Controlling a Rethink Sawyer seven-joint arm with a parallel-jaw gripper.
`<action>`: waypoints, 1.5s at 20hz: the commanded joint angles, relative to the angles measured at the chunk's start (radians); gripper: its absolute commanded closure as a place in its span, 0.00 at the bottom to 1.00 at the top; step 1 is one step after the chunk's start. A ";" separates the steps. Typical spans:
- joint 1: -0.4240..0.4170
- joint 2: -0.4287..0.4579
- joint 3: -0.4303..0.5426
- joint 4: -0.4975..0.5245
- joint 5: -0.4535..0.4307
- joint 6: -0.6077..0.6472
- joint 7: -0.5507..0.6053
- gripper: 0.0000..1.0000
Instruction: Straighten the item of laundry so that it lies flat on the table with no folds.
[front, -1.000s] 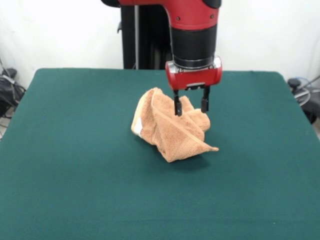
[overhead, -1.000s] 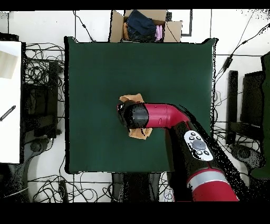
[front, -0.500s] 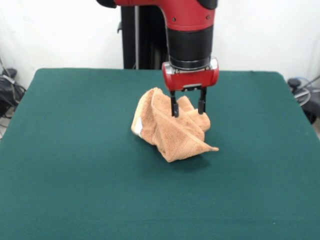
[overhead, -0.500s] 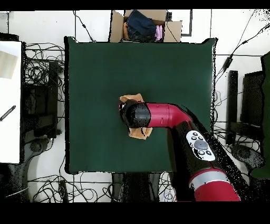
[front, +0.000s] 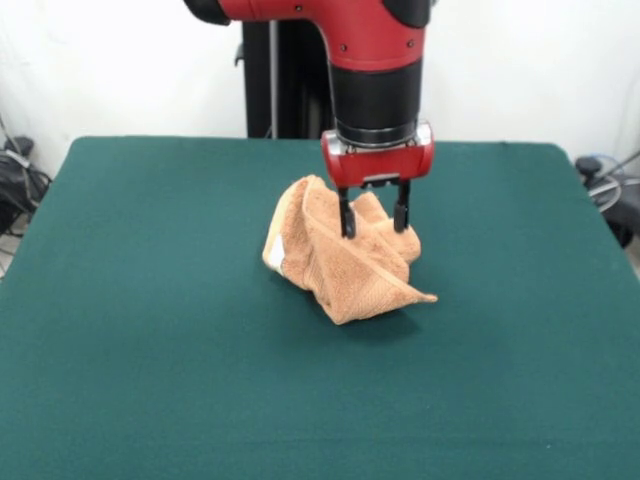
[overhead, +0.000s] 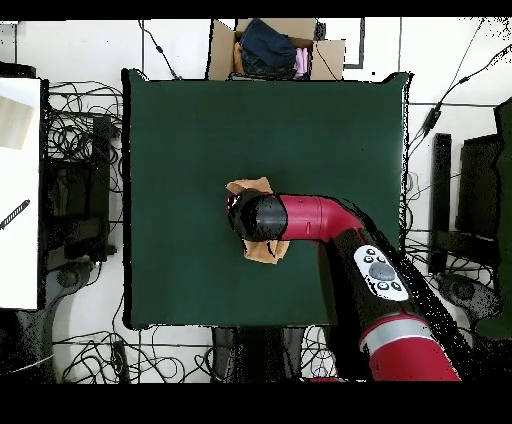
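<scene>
While the towel (front: 340, 260) is sitting crumpled in one heap near the middle of the table (front: 150, 330), the gripper (front: 373, 222) is hanging over its one-o'clock part, fingers apart, clamping nothing. By my judgement, straightening is barely starting; next it needs a pinch on a loose edge. Count: one towel, one table, one gripper.

Towel (front: 340, 265) mid-table (front: 150, 350) — hand (front: 374, 222) directly above, fingers spread
</scene>
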 joint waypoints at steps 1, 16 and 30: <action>0.005 0.070 0.062 -0.047 -0.062 -0.001 -0.014 0.00; 0.014 0.082 0.050 -0.034 -0.074 -0.041 0.014 0.00; 0.029 0.025 0.057 -0.058 -0.031 0.077 0.006 0.00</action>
